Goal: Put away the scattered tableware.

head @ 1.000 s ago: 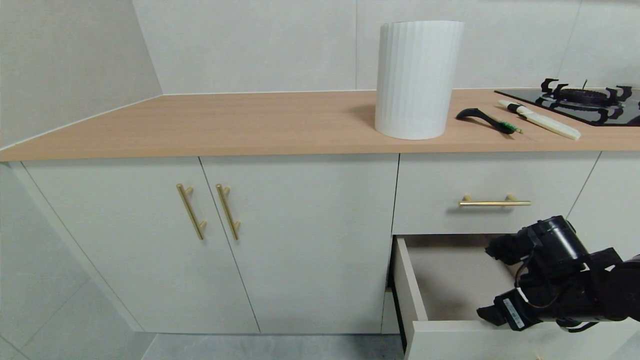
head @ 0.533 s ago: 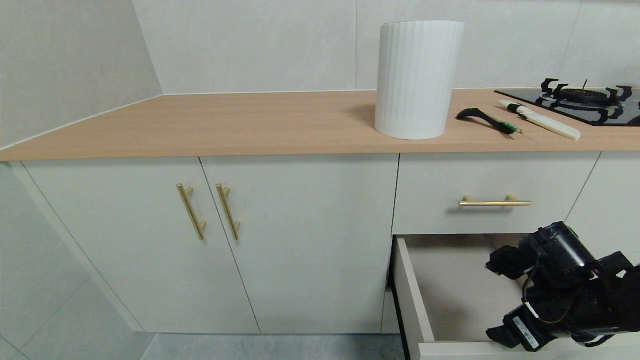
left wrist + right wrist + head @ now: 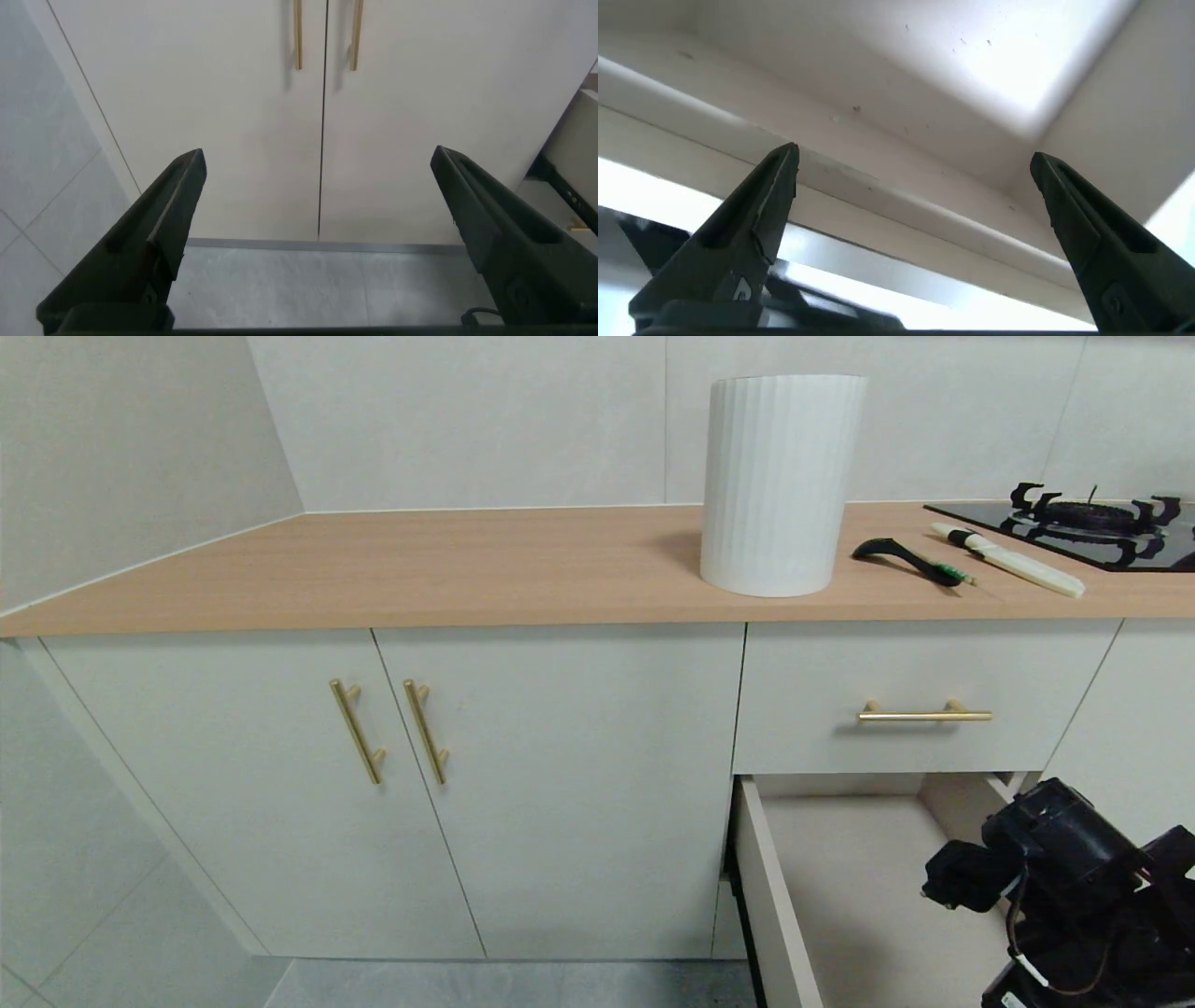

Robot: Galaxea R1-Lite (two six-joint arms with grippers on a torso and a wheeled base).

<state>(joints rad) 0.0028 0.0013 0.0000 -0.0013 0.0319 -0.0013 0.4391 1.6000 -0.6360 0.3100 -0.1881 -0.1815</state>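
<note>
Now, drawer (image 3: 845,868) pulled out, pale floor in view (right claw (image 3: 912,154) spread over it); left claw (image 3: 318,154) likewise spread.

The head view looks forward and down from above the counter (image 3: 420,565), taking in the cabinet doors (image 3: 392,784) and the open drawer (image 3: 840,868) below it. The left wrist view sits low, facing those same doors and the floor (image 3: 318,289). The right wrist view looks into the drawer from close up.

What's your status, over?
Left gripper open, facing cabinet doors. Right gripper open over the open drawer. Black ladle, white knife on the counter. White canister beside the ladle.
</note>
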